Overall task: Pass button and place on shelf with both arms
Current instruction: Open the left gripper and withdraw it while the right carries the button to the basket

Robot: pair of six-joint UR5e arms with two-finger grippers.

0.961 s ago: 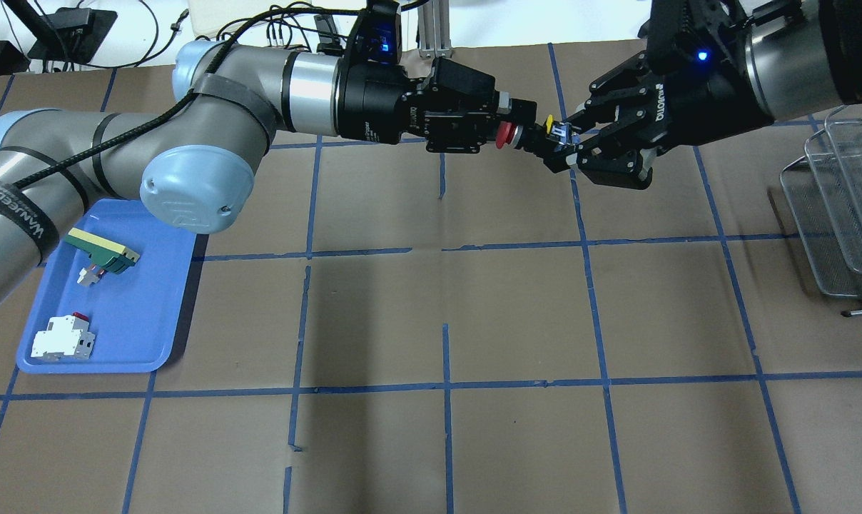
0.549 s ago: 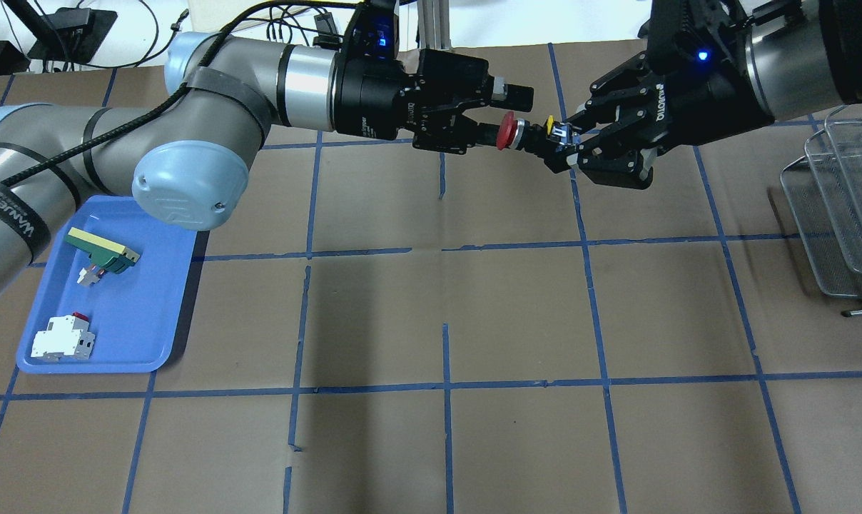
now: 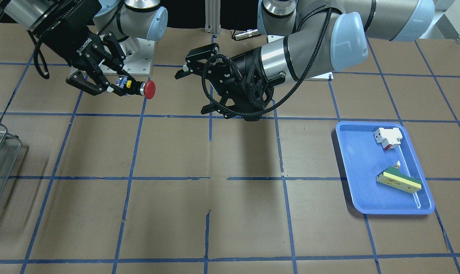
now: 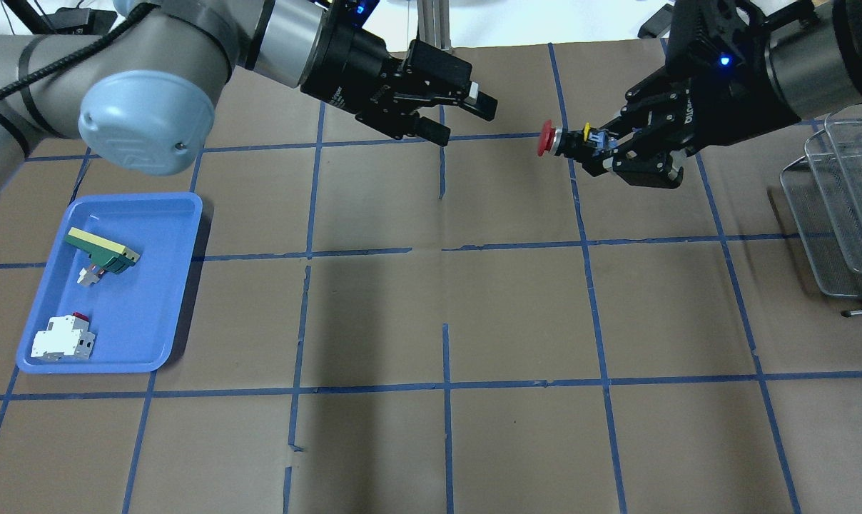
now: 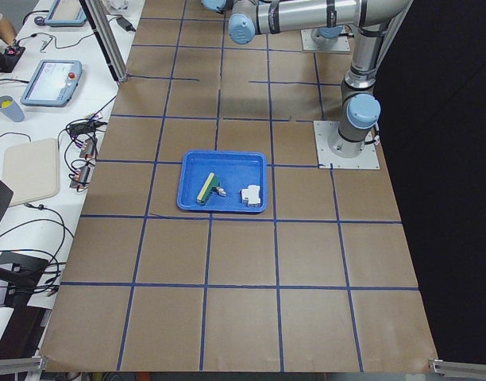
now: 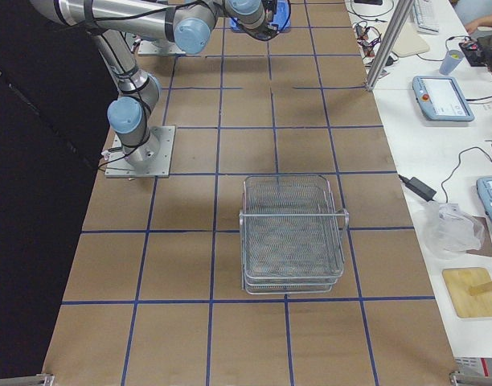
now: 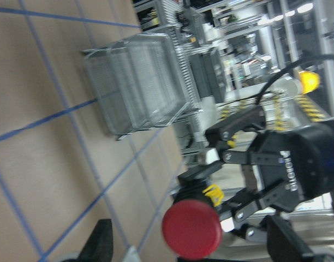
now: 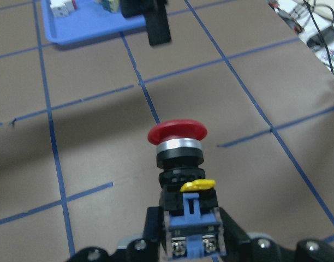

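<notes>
The button (image 4: 554, 139), with red cap, black body, yellow ring and blue-grey base, is held in the air with its cap pointing left. My right gripper (image 4: 604, 151) is shut on its blue-grey base, as the right wrist view shows (image 8: 178, 147). My left gripper (image 4: 463, 120) is open and empty, a short way left of the cap. In the front view the button (image 3: 145, 88) is apart from the left gripper (image 3: 192, 92). The wire-mesh shelf (image 4: 845, 207) stands at the table's right edge, right of the right gripper. It also shows in the left wrist view (image 7: 134, 76).
A blue tray (image 4: 174, 285) at the left holds a yellow-green block (image 4: 103, 250) and a white block with a red part (image 4: 63, 339). Brown paper with blue tape lines covers the table. The left arm's elbow (image 4: 145, 121) hangs near the tray's far end.
My left gripper has let go of the button's red cap, opened and drawn back to the left. My right gripper keeps the button and has moved a little to the right.
</notes>
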